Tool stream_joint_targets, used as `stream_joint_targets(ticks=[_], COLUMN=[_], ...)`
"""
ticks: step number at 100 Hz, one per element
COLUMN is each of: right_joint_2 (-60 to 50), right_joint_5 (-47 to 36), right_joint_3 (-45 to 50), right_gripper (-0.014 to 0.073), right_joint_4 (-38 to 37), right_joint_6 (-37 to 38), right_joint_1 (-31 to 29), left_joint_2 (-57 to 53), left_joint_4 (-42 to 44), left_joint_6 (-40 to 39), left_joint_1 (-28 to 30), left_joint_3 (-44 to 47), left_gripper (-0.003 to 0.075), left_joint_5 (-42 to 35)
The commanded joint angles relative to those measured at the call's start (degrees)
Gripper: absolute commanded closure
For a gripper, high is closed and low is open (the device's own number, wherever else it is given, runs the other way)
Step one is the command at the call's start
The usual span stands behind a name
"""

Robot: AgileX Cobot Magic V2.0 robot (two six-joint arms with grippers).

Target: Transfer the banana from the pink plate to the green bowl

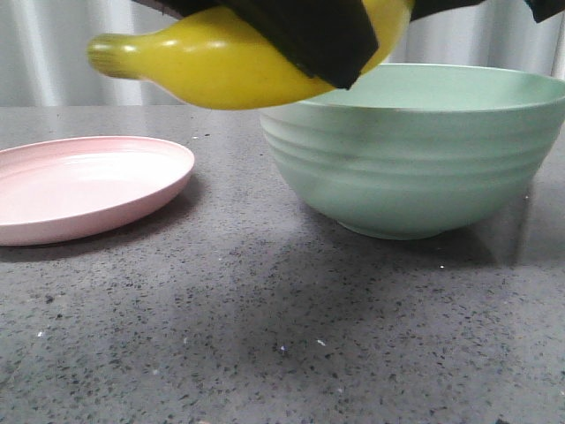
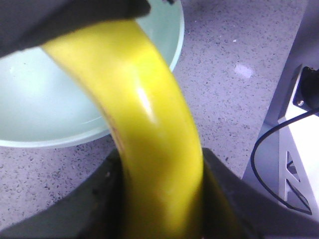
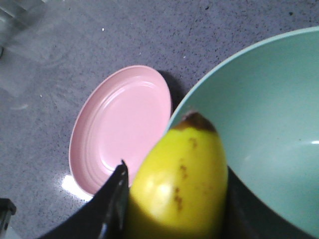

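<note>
The yellow banana (image 1: 203, 66) hangs in the air above the near left rim of the mint-green bowl (image 1: 406, 159), its greenish stem end pointing left toward the pink plate (image 1: 79, 185). A black gripper (image 1: 305, 35) clamps its middle. In the left wrist view my left gripper (image 2: 162, 199) is shut on the banana (image 2: 144, 114) over the bowl (image 2: 45, 99); a dark finger (image 2: 65, 17) covers the banana's far end. In the right wrist view my right gripper (image 3: 174, 199) is shut on the banana's dark-tipped end (image 3: 184, 174), between plate (image 3: 124, 124) and bowl (image 3: 269, 124). The plate has nothing on it.
Plate and bowl stand on a grey speckled tabletop (image 1: 265, 336), the plate left, the bowl right. A white robot base with a black cable (image 2: 294, 164) stands beside the bowl. A pale curtain (image 1: 53, 62) hangs behind the table.
</note>
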Motion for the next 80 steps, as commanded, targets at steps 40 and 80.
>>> stream_joint_targets(ticks=[40, 80], right_joint_2=[-1.4, -1.3], right_joint_5=[0.5, -0.7], right_joint_3=[-4.7, -13.9], right_gripper=[0.0664, 0.0664], right_joint_4=[-1.6, -16.1], right_joint_6=[-3.6, -3.6], right_joint_1=[0.3, -5.4], left_joint_2=[-4.1, -11.1], left_joint_4=[-1.2, -1.4], left_joint_6=[0.0, -0.2], left_joint_1=[0.8, 3.2], left_joint_3=[-3.9, -4.5], left_gripper=[0.025, 0.025], left_joint_5=[-3.3, -3.1])
